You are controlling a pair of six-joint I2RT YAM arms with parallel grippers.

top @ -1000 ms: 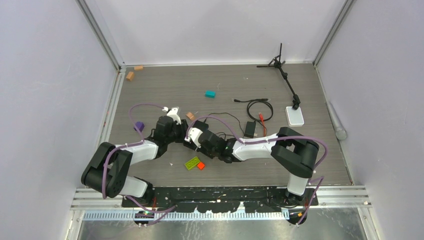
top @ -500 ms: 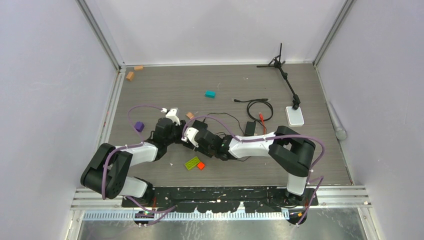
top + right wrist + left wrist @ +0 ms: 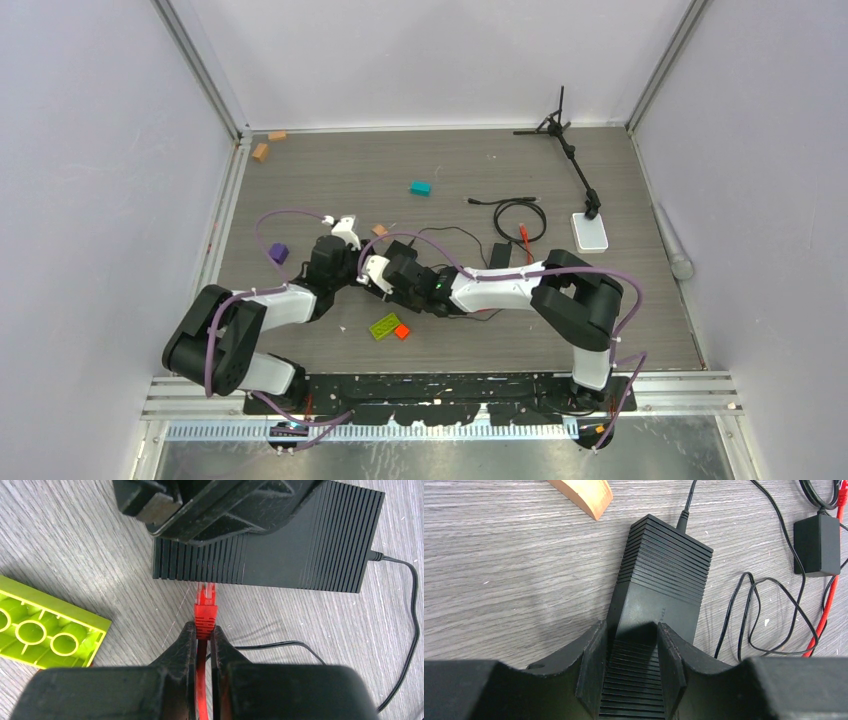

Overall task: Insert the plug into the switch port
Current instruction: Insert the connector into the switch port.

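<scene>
Grey table (image 3: pixel 499 570): left jaws clamp the black switch (image 3: pixel 664 575). Right jaws pinch the red plug (image 3: pixel 205 607), tip just ahead meeting the switch.

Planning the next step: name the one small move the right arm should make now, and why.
Probably ease the right gripper straight forward: it is shut on the plug, whose tip sits at the switch face with its red body outside, while the left gripper clamps the switch steady.
</scene>
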